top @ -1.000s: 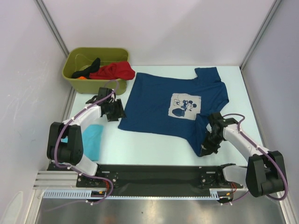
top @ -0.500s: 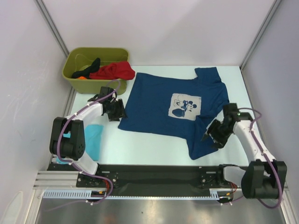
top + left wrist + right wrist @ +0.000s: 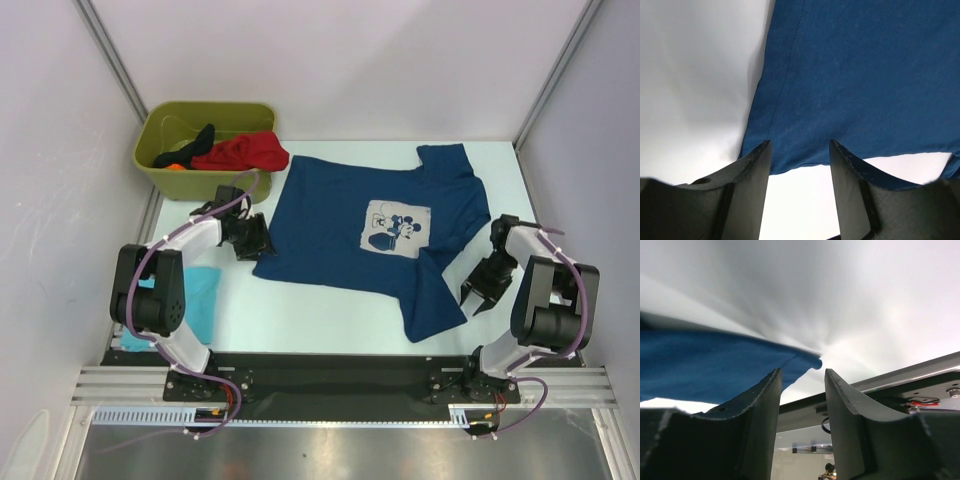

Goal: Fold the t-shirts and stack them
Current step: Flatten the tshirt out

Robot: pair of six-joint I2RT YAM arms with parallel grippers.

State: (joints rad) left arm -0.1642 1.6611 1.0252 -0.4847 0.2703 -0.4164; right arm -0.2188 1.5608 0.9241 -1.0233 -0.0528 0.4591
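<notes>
The navy blue cloth t-shirt with a grey-white cartoon print lies flat on the white bench. The left hand, parted and empty, straddles its left hem corner. The right hand, likewise empty, sits beside the near sleeve. Pinch both edges low.

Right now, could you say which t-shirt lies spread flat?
The navy printed t-shirt; the turquoise one is folded, the red one heaped in the bin.

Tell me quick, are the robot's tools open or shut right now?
Left tool: open, at the hem of the navy t-shirt, gripping nothing.
Right tool: open, empty.
</notes>
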